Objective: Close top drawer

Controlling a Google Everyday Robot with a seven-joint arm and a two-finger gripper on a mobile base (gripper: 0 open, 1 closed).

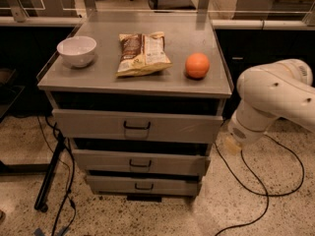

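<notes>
The top drawer [167,128] is the uppermost of three grey drawers in a metal cabinet, with a small black loop handle [137,127] at its centre. A dark gap shows between its front panel and the cabinet top. My white arm [275,95] comes in from the right. My gripper [232,142] is at the arm's lower end, just right of the drawer's right end and apart from it, mostly hidden behind the arm.
On the cabinet top [98,75] sit a white bowl [76,50], a chip bag [141,53] and an orange [197,65]. Two lower drawers [140,162] stand below. Black cables [266,188] lie on the floor at right, a stand leg [49,181] at left.
</notes>
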